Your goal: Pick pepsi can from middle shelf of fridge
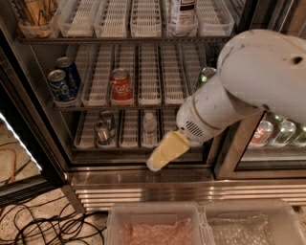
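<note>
Two dark blue pepsi cans stand at the left end of the middle shelf (153,101): one in front (60,85) and one behind it (70,71). A red Coca-Cola can (120,86) stands near the shelf's middle. A green can (205,75) at the right is partly hidden by my white arm (248,86). My gripper (161,153), cream-coloured, hangs low in front of the fridge's bottom shelf, well below and to the right of the pepsi cans. It holds nothing that I can see. The fridge door is open at the left.
The bottom shelf holds cans (102,130) and a small bottle (149,125). The top shelf holds a bottle (181,12) and a tub (36,16). A shut glass door with cans (267,131) is at the right. The ribbed steel base (167,194), two clear bins (158,225) and floor cables (43,225) lie below.
</note>
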Motion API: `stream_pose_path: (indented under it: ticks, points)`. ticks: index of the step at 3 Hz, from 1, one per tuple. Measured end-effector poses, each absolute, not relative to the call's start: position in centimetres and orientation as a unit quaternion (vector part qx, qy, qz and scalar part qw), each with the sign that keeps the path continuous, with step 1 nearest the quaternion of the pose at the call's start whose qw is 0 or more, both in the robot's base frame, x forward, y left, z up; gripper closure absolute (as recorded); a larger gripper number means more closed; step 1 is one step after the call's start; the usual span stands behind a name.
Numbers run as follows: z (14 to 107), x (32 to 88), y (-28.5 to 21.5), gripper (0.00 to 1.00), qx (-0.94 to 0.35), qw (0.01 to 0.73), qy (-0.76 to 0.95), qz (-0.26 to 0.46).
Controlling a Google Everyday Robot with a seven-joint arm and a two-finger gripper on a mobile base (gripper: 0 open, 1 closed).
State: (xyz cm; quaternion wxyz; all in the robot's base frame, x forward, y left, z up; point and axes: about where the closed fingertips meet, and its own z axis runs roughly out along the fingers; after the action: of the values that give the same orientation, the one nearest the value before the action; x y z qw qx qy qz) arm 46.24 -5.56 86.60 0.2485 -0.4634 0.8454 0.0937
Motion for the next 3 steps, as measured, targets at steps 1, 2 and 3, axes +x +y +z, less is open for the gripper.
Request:
stream_pose_path:
  ticks: [1, 2, 3]
  points:
    - [86.6, 48.1, 0.9, 0.00, -0.438, 0.295, 0.837, 0.143]
    - [87.5, 50.4, 6.7, 0.00, -0.403, 0.319, 0.837, 0.189]
    - [88.3, 51.8, 10.8, 0.00, -0.379, 0.323, 0.839, 0.219]
